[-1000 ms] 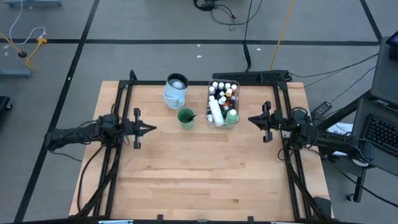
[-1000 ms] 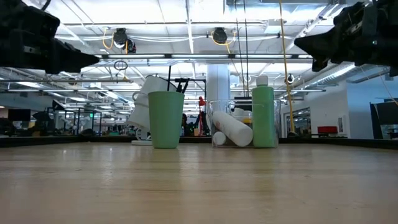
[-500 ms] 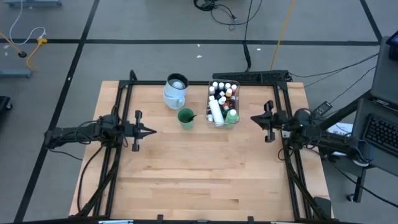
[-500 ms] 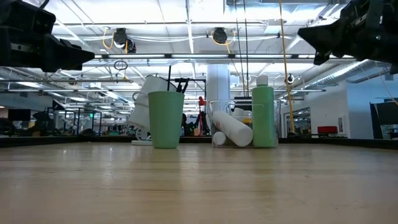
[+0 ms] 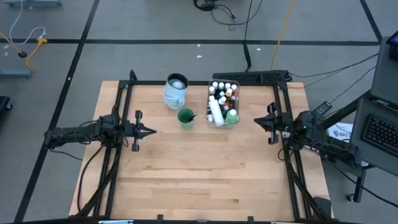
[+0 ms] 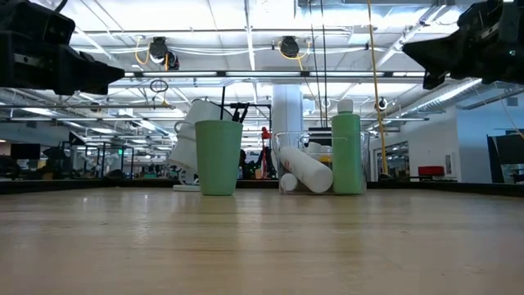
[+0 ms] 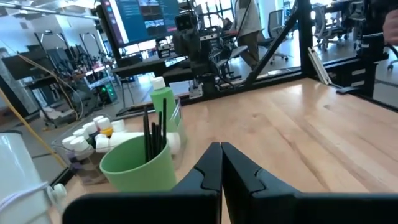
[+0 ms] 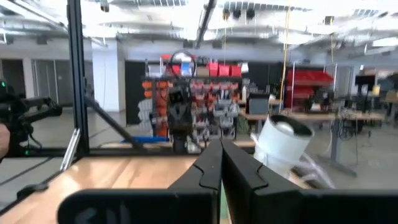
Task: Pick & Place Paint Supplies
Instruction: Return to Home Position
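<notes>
The paint supplies sit at the table's far middle. A clear tub [image 5: 222, 104] holds several tiny capped bottles [image 7: 87, 134], a white bottle lying on its side [image 6: 307, 168] and an upright green bottle [image 6: 346, 152]. Left of the tub, a green cup [image 5: 186, 117] stands on its base with dark-handled brushes [image 7: 152, 134] sticking up out of it. My left gripper [image 5: 153, 130] hovers shut near the table's left side, pointing right. My right gripper [image 5: 254, 121] hovers shut right of the tub, pointing left. Both are held above the table and touch nothing.
A pale-blue jug [image 5: 176, 91] stands behind the green cup, toward the far edge. A black frame [image 5: 124, 106] runs along the table's left, right and far sides. Bare wooden tabletop [image 5: 199, 168] spreads across the middle and near half.
My right gripper has drawn back a little toward the table's right edge, away from the tub, staying shut. The supplies have kept still.
</notes>
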